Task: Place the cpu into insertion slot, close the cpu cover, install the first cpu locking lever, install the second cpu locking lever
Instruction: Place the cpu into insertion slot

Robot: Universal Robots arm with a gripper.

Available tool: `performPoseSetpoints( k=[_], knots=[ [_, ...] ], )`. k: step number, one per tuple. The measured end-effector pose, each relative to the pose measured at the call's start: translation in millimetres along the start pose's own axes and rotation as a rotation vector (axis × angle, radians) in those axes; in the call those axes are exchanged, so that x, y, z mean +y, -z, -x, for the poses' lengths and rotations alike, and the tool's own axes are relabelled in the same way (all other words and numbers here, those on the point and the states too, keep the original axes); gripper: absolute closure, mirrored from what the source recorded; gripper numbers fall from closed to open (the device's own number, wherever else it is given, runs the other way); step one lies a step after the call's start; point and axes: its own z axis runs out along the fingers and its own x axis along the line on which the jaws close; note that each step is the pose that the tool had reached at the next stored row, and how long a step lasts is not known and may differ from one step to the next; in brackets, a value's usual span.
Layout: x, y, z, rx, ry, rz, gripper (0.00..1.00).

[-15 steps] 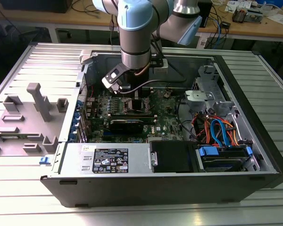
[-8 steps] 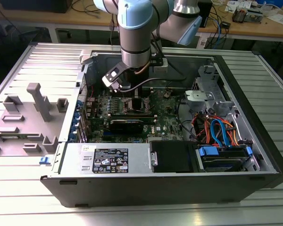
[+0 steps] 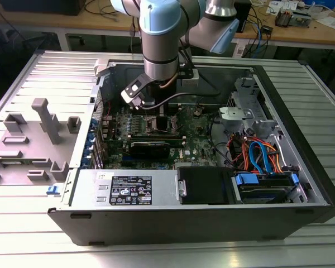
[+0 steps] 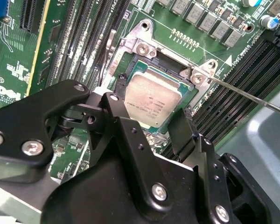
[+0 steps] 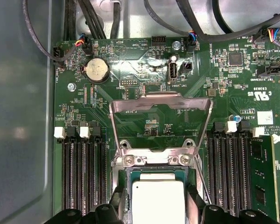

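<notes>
The cpu (image 4: 154, 100) (image 5: 158, 198), a small square chip with a silver top, lies flat within the insertion slot (image 4: 127, 71) on the green board. My gripper (image 4: 147, 114) (image 5: 157, 205) (image 3: 161, 120) is down at the slot, one black finger (image 4: 179, 126) against each of two opposite edges of the chip, shut on it. The cpu cover (image 5: 130, 106), a dull silver frame with a square cut-out, is swung back off the slot and stands open. A thin wire locking lever (image 4: 252, 95) sticks out sideways past the slot, unlatched.
Long black memory slots (image 5: 79, 172) (image 5: 228, 168) flank the socket. A coin cell (image 5: 96, 70) and cable plugs sit beyond the cover. In the exterior view the case holds a black drive box (image 3: 204, 184), orange and blue cables (image 3: 257, 156), and a grey fixture (image 3: 39, 134) lies outside.
</notes>
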Motion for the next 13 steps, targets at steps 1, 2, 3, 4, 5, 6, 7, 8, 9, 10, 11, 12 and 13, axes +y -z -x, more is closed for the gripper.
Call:
performPoseSetpoints(
  k=[1,2,3,4,5,6,7,8,9,10,11,12,13],
  knots=[
    [0.0,0.1,0.3,0.0001,0.000,0.0000,0.39],
    [0.1,0.1,0.6,0.0004,0.000,0.0001,0.39],
    [0.1,0.0,0.8,0.0002,0.000,0.0004,0.39],
    [0.1,0.0,1.0,-0.0010,0.000,0.0003,0.39],
    [0.1,-0.1,1.2,-0.0014,0.000,0.0003,0.39],
    [0.1,0.0,1.5,-0.0018,0.002,0.0002,0.39],
    [0.1,0.2,1.8,-0.0021,0.002,0.0002,0.39],
    [0.2,1.4,1.8,-0.0014,0.003,0.0008,0.39],
    [0.3,2.3,1.7,-0.0018,0.003,0.0008,0.39],
    [0.4,3.7,1.8,-0.0039,0.003,0.0003,0.39],
    [0.4,4.6,1.9,-0.0066,0.003,0.0003,0.39],
    [0.3,4.6,1.9,-0.0081,0.003,0.0003,0.39],
    [0.3,3.9,1.8,-0.0088,0.004,0.0003,0.39]
  ],
)
